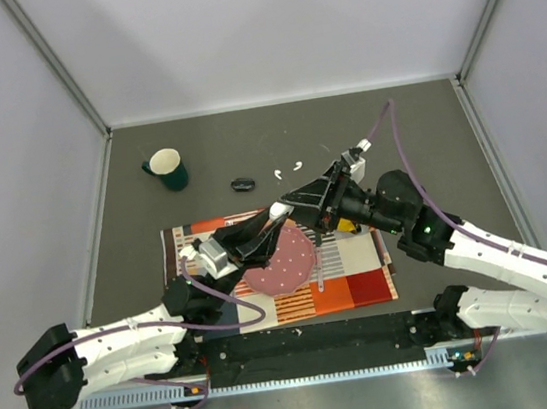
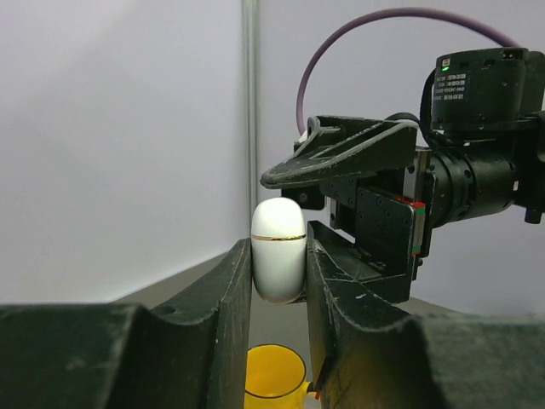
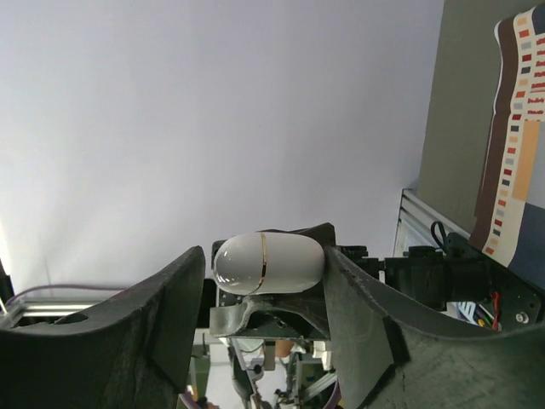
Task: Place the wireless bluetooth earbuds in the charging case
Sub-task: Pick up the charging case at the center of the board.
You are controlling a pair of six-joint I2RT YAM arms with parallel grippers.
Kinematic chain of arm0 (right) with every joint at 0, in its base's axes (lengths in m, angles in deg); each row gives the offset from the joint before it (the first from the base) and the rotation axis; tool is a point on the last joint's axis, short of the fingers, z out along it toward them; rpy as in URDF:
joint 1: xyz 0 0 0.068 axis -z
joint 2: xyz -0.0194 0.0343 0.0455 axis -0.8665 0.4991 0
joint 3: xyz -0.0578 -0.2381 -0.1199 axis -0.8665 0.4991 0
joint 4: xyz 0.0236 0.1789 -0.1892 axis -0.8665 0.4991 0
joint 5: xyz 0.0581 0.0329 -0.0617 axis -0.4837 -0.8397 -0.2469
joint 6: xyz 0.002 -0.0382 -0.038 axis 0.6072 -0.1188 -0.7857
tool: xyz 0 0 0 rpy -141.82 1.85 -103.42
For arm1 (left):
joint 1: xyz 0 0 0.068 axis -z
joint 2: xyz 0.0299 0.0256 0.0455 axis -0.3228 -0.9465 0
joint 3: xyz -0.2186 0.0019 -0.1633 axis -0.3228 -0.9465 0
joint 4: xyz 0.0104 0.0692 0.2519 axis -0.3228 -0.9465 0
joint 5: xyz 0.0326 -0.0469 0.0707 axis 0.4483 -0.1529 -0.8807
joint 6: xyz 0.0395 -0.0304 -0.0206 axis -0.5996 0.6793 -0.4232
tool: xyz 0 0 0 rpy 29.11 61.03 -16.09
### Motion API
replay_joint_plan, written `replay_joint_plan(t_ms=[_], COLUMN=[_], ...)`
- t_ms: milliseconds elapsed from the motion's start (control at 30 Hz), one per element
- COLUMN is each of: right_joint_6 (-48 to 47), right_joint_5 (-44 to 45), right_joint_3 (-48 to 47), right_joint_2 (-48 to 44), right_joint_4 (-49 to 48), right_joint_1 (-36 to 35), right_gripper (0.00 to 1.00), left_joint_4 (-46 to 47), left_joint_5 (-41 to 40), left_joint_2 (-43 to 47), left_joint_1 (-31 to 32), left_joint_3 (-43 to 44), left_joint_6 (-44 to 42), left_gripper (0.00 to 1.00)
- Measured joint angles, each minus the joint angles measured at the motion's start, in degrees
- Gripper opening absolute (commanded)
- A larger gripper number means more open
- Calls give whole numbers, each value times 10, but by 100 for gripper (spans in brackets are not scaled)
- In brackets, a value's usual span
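You see the charging case (image 2: 278, 256) white with a gold band; the earbuds (image 1: 278, 174) white; the mug (image 1: 166, 168) dark green, cream inside; the mat (image 1: 354, 280) striped orange, brown, red; the table (image 1: 427, 144) dark grey.

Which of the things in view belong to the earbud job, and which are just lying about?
Part of the job:
- charging case, clamped in the left end effector
- two earbuds, loose on the table
- right end effector, straddling the case

Lying about:
- green mug
- black oval object
- yellow mug
- striped mat
- pink round disc
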Motion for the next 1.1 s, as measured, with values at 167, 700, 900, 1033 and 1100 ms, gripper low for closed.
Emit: replay_joint_plan(t_ms=[167,700,900,1033,1100], right_joint_6=[12,32,32,32,31], right_joint_5=[-5,-10,-15,-19,-21], right_joint_3=[2,16,16,16,16], right_joint_2=[10,11,11,12,15], right_joint_4=[-11,-36,-41,-41,-41], right_joint_1=[0,0,0,0,0], right_gripper=[41,4,3,3,3], left_joint_4=[10,12,12,12,12], left_joint_5=[0,-13,-15,-15,-15], left_joint_2=[-3,-3,-9,-12,-15], left_joint_1=[0,0,0,0,0], left_joint_3=[0,-1,-1,-1,-1], left_joint_6=[1,16,16,16,16], left_gripper=[0,52,53,53,53])
